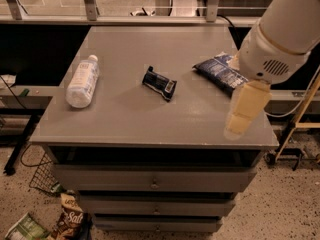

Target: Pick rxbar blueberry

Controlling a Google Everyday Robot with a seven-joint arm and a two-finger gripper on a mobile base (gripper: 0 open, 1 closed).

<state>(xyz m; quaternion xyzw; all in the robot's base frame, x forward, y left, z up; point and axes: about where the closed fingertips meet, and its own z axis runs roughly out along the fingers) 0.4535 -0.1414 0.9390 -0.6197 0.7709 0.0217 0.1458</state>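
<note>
The rxbar blueberry (159,83) is a small flat dark bar with a pale patch at its right end. It lies flat near the middle of the grey cabinet top (150,119). My gripper (241,115) hangs as a cream-coloured piece below the big white arm segment (280,34), above the right front part of the top. It is well to the right of the bar and apart from it, with nothing seen in it.
A white plastic bottle (82,80) lies on its side at the left. A blue-and-white crinkled bag (220,72) lies at the right, partly behind the arm. Drawers (152,181) sit below the top. Snack bags (70,219) and a wire basket (42,176) are on the floor at the left.
</note>
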